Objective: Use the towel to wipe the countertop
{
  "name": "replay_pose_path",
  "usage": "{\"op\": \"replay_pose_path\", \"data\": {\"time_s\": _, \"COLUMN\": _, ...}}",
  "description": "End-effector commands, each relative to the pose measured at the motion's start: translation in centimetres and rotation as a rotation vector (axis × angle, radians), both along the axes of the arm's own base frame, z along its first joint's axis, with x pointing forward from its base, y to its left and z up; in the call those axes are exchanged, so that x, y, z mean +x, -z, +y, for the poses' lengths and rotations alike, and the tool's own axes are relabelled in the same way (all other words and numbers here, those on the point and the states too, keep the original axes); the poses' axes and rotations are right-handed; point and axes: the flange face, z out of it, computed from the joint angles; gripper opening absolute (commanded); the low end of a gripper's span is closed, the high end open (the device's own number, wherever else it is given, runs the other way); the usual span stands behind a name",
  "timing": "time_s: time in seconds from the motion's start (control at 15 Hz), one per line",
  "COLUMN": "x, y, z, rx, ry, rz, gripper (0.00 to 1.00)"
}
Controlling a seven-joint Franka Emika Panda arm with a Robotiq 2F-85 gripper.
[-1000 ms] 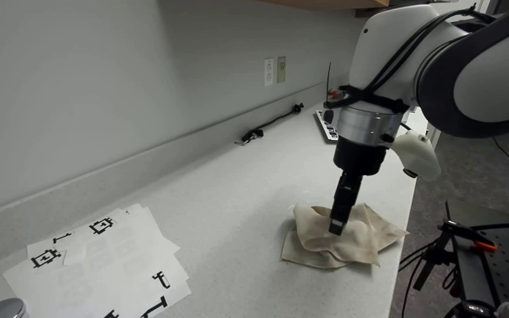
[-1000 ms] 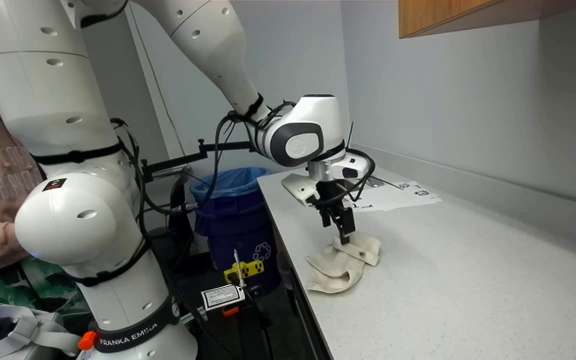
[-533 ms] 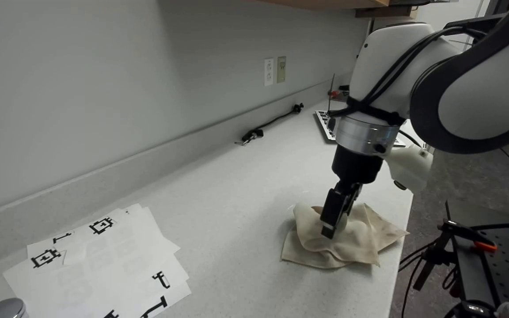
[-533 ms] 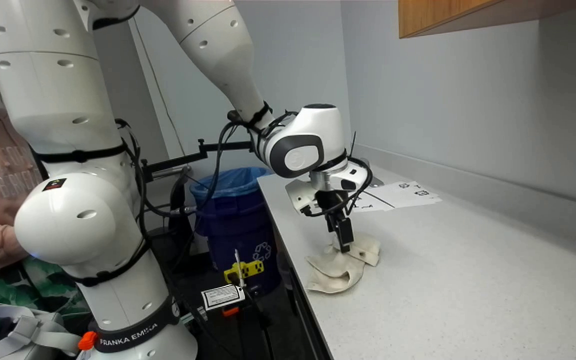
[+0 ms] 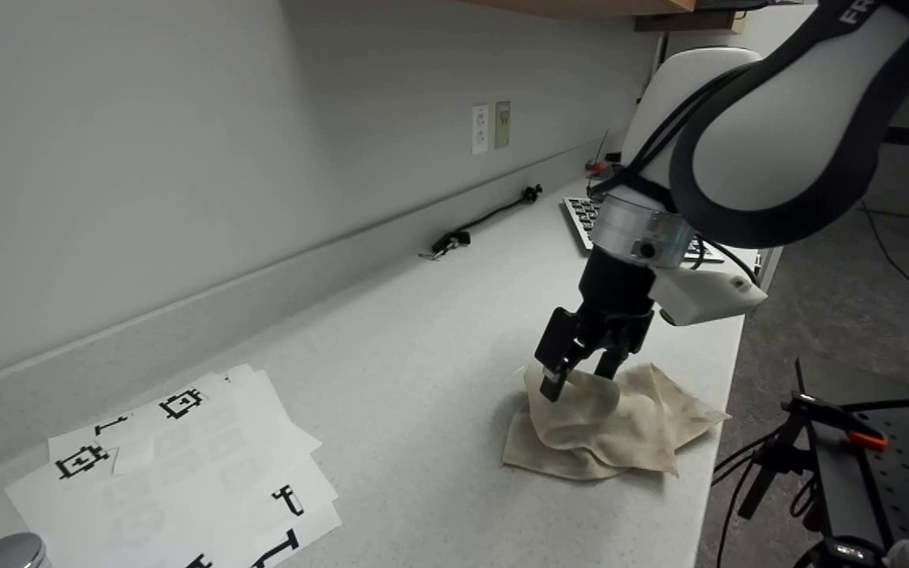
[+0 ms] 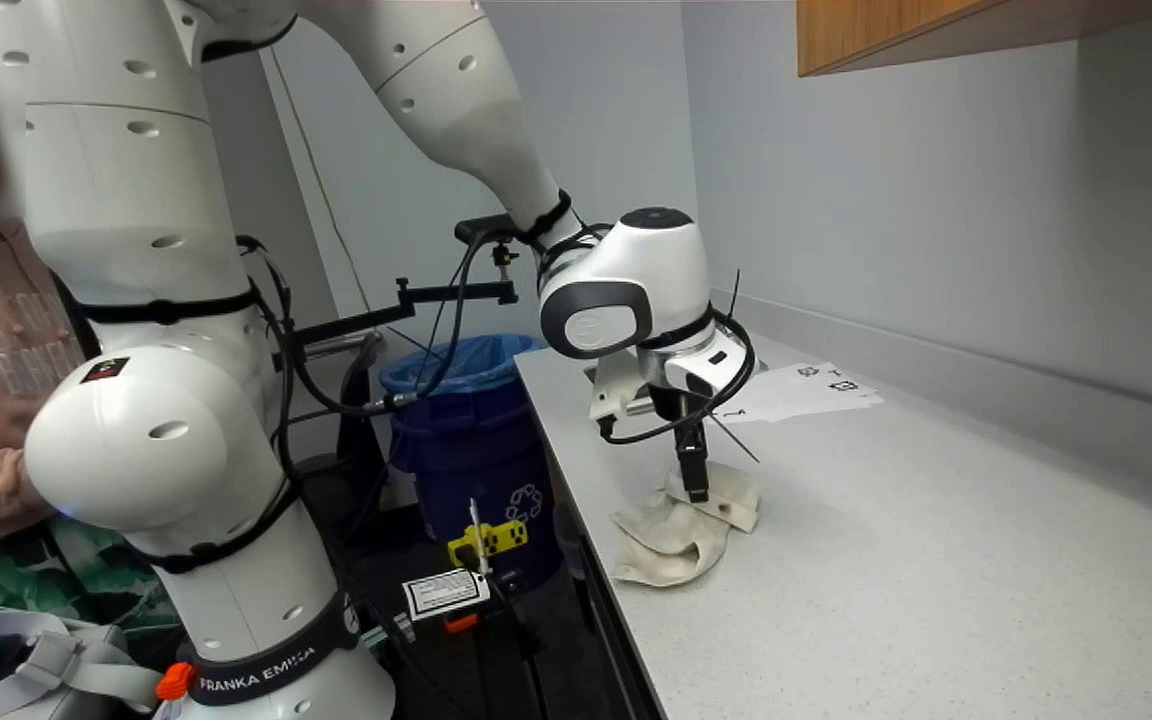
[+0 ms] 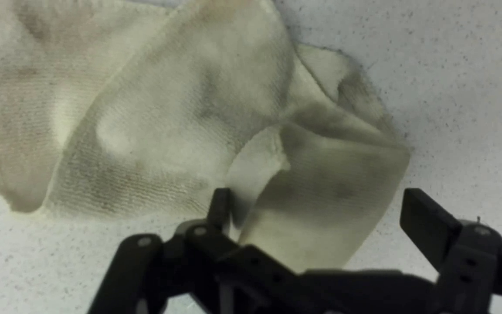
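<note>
A crumpled beige towel (image 5: 620,434) with brownish stains lies in loose folds on the white countertop (image 5: 415,363), near its front edge. It also shows in an exterior view (image 6: 671,545) and in the wrist view (image 7: 168,117). My black gripper (image 5: 579,380) is open and points down over the raised fold of the towel. In the wrist view the fingers (image 7: 316,194) stand apart on either side of this fold; the left fingertip is over the towel's edge and the right one over bare counter. I cannot tell whether they touch the cloth. In an exterior view the gripper (image 6: 696,492) appears edge-on.
Printed paper sheets (image 5: 186,465) lie on the counter, with a metal object (image 5: 9,552) at the corner. A keyboard (image 5: 581,221) and a black cable with clamps (image 5: 450,241) lie along the back wall. A wooden cabinet (image 6: 896,35) hangs above. A blue bin (image 6: 461,430) stands beside the counter.
My wrist has turned, so both separated fingers now show in an exterior view where they were edge-on. The gripper moved down at first, then toward the towel's raised fold. The towel has not moved.
</note>
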Motion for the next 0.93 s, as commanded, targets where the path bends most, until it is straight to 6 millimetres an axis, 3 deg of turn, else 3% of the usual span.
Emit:
{"op": "replay_pose_path", "data": {"time_s": 0.0, "x": 0.3, "y": 0.6, "z": -0.5, "rx": 0.038, "ry": 0.079, "rz": 0.006, "gripper": 1.00}}
{"op": "replay_pose_path", "data": {"time_s": 0.27, "x": -0.2, "y": 1.3, "z": -1.2, "rx": 0.040, "ry": 0.109, "rz": 0.021, "gripper": 1.00}}
{"op": "replay_pose_path", "data": {"time_s": 0.33, "x": -0.2, "y": 1.4, "z": -1.2, "rx": 0.041, "ry": 0.113, "rz": 0.025, "gripper": 0.93}}
{"op": "replay_pose_path", "data": {"time_s": 0.4, "x": -0.2, "y": 1.5, "z": -1.3, "rx": 0.043, "ry": 0.116, "rz": 0.025, "gripper": 0.74}}
{"op": "replay_pose_path", "data": {"time_s": 0.87, "x": -0.3, "y": 1.5, "z": -1.7, "rx": 0.022, "ry": 0.122, "rz": 0.022, "gripper": 0.19}}
